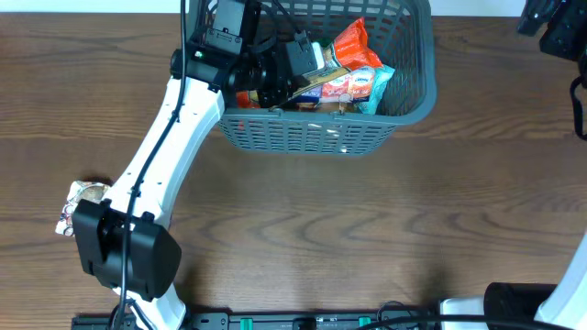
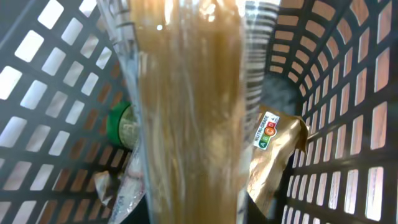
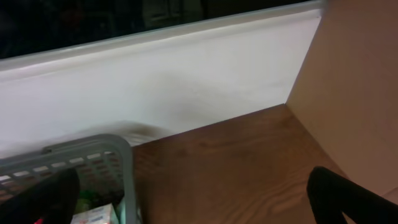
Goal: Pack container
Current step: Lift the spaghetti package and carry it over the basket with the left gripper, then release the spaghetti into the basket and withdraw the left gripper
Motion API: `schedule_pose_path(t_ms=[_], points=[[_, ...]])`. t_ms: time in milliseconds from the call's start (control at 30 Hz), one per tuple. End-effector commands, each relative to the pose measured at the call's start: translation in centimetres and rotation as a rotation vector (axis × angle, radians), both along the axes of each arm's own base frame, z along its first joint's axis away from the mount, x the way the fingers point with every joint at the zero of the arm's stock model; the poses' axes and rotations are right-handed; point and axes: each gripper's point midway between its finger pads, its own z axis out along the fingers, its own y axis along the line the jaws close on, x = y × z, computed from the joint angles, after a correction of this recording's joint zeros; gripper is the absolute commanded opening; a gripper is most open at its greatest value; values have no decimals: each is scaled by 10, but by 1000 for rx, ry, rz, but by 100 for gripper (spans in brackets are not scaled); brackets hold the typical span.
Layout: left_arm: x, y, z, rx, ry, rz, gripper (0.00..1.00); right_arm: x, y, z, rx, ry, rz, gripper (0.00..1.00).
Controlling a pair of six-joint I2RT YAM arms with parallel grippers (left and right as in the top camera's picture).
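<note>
- Two arms, both mine, at a wooden table (image 1: 367,229).
- Left gripper (image 1: 310,71): down inside the dark grey mesh basket (image 1: 303,133), jaws all but closed, pinching a clear packet (image 2: 186,112) with brownish contents, upright before my wrist camera.
- Basket: far edge of table, centre. Inside: red-orange snack bag (image 1: 353,44), teal pouch (image 1: 374,87), gold foil packet (image 2: 280,149).
- Right gripper (image 3: 193,186): far right, outside basket, jaws spread wide, nothing held.
- Small printed packet (image 1: 78,203) lies on table by left arm's base.

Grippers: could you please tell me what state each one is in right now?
Left gripper: closed on a clear packet inside the basket.
Right gripper: open, holding nothing.
</note>
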Motion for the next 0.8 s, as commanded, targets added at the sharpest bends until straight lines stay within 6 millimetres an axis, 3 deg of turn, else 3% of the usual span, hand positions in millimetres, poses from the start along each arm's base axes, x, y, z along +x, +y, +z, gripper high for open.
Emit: schedule_pose_path(t_ms=[0,200,300,400,500,567,600,633,700,767], points=[[1,-2,35,-42,-85,-20,98,0,-3,0,12,-3,-14,99],[9,0,43,-61,-101,32,98,0,-3,0,12,-3,-14,99],[24,4,69,-115,-142,148,99,0,-3,0,12,-3,-14,99],[45,21,105,-171,-225,341,98,0,-3,0,12,-3,-14,99],[66,65,147,-225,-326,664,99,0,-3,0,12,-3,-14,99],[69,105,166,-241,-375,902,98,0,-3,0,12,-3,-14,99],[67,135,175,-258,-396,1071,98,0,-3,0,12,-3,-14,99],[59,166,183,-279,-411,1252,98,0,-3,0,12,-3,-14,99],[38,208,188,-276,-426,1466,98,0,-3,0,12,-3,-14,99],[14,238,186,-218,-416,1575,98,0,-3,0,12,-3,-14,99]])
